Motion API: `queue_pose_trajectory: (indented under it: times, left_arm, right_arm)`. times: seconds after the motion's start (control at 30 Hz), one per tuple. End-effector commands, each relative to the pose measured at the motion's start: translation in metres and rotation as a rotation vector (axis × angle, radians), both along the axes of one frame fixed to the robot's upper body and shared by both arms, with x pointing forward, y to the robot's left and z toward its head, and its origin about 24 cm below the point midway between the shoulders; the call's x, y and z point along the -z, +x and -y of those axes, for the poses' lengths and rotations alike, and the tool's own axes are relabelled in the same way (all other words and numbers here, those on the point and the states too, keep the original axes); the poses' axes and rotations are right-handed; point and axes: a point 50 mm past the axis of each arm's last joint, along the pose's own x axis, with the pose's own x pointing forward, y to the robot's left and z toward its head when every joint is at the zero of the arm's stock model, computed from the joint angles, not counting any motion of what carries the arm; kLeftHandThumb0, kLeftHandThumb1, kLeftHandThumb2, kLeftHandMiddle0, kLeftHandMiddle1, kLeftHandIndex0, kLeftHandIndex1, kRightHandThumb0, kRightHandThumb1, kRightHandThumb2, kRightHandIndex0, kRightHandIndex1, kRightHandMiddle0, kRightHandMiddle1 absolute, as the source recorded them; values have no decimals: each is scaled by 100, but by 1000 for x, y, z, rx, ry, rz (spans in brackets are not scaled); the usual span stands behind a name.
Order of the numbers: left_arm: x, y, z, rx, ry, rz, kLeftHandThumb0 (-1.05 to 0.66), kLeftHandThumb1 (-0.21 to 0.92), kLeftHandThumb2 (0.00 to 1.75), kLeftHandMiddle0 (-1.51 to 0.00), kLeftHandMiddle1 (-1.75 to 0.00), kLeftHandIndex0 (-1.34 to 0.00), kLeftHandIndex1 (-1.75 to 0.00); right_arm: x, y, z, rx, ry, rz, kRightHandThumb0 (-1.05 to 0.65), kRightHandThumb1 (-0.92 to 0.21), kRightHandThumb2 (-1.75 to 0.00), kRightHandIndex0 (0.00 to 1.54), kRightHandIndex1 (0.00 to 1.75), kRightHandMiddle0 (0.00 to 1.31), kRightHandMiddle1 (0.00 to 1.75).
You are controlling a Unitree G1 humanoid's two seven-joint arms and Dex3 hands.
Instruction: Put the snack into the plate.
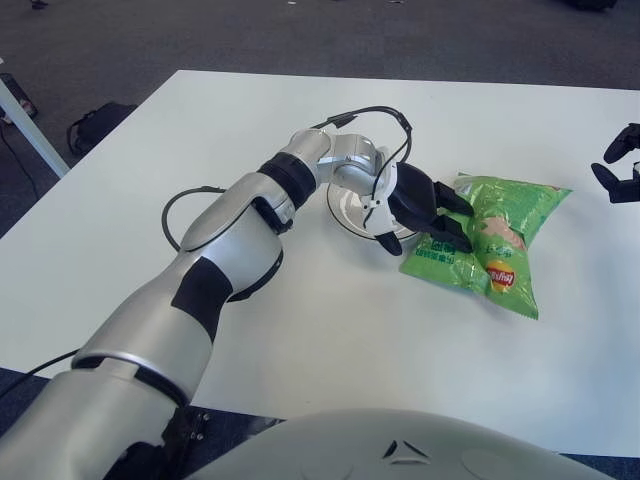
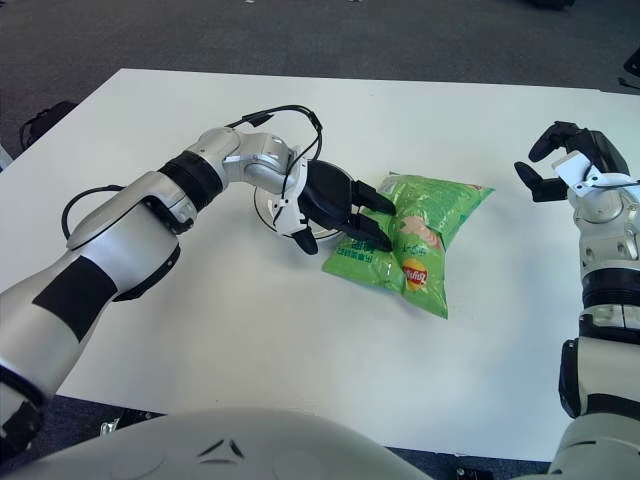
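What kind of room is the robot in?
Probably an office or lab: a big white table on dark carpet, with a bag on the floor. The left hand touches a green snack bag beside a plate.

Red-and-yellow round brand logo on the green snack bag (image 1: 497,248), its lettering too small to read.

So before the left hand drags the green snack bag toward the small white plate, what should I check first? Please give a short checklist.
1. Left hand closed on green snack bag at its left edge: not ok, the fingers only touch it.
2. Grip firm enough to move the bag: cannot tell.
3. Small white round plate reachable: ok, though largely hidden under the hand.
4. Bag already in plate: not ok, it lies on the white table beside it.
5. Right hand away from the path, at the far right: ok.
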Motion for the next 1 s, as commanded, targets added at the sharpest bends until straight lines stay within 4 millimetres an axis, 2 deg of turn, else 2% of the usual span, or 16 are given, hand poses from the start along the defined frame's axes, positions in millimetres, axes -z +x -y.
queue_pose_trajectory:
  times: [0.0, 0.23, 0.47, 0.97]
  left_arm:
    - [3, 5, 0, -35, 59, 39, -56, 92, 115, -6, -1, 0, -28]
    - [1, 7, 10, -83, 2, 6, -53, 92, 114, -4, 0, 0, -22]
    - [-3, 15, 18, -215, -31, -62, -54, 92, 116, -5, -1, 0, -24]
    - [2, 22, 25, -358, -81, -102, -58, 92, 116, -8, -2, 0, -30]
  right_arm:
    - [7, -1, -3, -8, 31, -4, -48, -33, -129, 123, 175, 60, 175]
    - [10, -3, -5, -13, 54, -2, -48, -34, -129, 123, 175, 60, 175]
    - [13, -6, -5, -8, 50, -16, -48, -34, -129, 122, 175, 60, 175]
    - [16, -9, -6, 4, 56, -27, -47, -36, -127, 118, 175, 58, 175]
